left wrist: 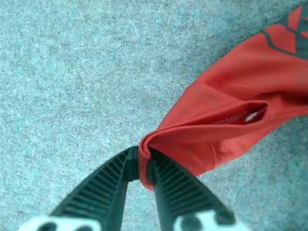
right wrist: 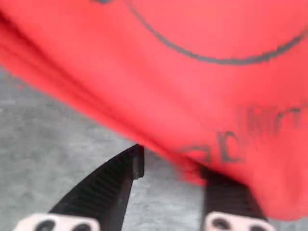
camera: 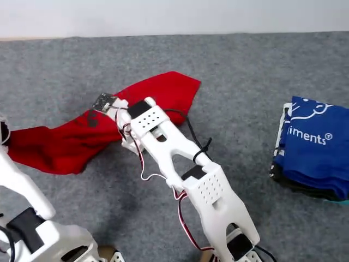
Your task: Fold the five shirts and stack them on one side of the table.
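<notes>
Red cloth shirt [camera: 158,93] not folded yet?

No, it lies crumpled, middle-left on the grey felt table [camera: 245,76]. The folded pile [camera: 305,183], blue shirt [camera: 319,147] on top, sits at the right edge; I can't count its layers.

And each hand?

The left hand [left wrist: 143,161] is clamped on a bunched corner. The right hand [right wrist: 168,166] is spread at the shirt's edge, gripping nothing.

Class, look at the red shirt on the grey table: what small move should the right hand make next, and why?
Probably close the right hand on the edge of the red fabric shirt. Its jaws stand open with the hem reaching between them, and the left hand is shut on one bunched end; a second grip lets both arms spread it.
</notes>
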`<state>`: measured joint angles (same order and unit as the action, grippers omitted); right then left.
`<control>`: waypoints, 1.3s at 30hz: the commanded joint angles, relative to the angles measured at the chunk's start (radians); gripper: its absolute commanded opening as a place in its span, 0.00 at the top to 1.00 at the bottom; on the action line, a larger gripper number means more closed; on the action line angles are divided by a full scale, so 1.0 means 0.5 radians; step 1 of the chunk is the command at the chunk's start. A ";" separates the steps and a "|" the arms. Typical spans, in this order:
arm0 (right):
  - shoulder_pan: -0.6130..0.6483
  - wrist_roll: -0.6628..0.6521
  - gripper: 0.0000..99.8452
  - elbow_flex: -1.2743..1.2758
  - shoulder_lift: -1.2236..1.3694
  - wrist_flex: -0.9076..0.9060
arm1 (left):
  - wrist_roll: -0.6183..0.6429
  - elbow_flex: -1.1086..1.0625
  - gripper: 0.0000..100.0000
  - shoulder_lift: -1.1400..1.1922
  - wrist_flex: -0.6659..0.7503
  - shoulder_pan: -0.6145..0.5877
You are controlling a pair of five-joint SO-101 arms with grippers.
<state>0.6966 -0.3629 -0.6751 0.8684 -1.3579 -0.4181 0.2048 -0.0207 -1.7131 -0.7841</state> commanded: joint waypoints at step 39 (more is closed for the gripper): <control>-0.216 -0.169 0.99 0.473 -0.922 -0.861 | 0.000 0.253 1.00 -0.034 -0.034 0.209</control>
<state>0.5708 -0.4350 -0.4419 0.4864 -1.7568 -0.4181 0.3015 -0.0176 -1.7223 -0.6782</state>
